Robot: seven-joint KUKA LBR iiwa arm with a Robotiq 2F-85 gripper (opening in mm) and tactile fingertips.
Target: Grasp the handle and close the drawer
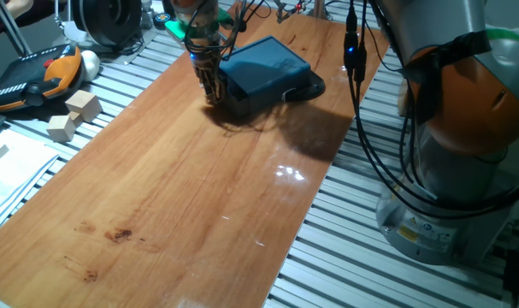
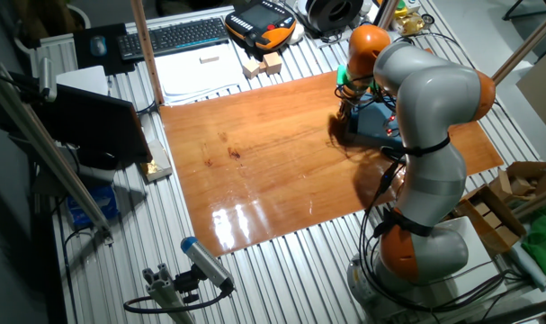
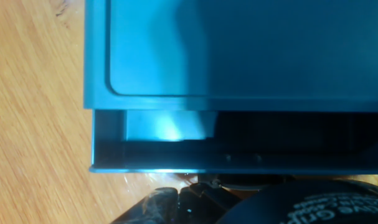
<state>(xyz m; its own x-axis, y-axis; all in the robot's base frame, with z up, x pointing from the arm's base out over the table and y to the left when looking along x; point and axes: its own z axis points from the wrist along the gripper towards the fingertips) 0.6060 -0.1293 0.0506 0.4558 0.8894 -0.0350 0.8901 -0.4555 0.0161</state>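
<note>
The dark teal box lies at the far end of the wooden board. In the hand view the box top fills the upper frame. The drawer stands out a short way, with a strip of its lit inside showing. My gripper points down at the drawer's front face, fingers close together. It also shows in the other fixed view. In the hand view the dark fingers sit right against the drawer front. The handle is hidden between them.
The wooden board lies on a slatted aluminium table. Two wooden blocks and an orange teach pendant lie off its left edge. The arm's base and black cables stand at the right. A keyboard lies beyond the board.
</note>
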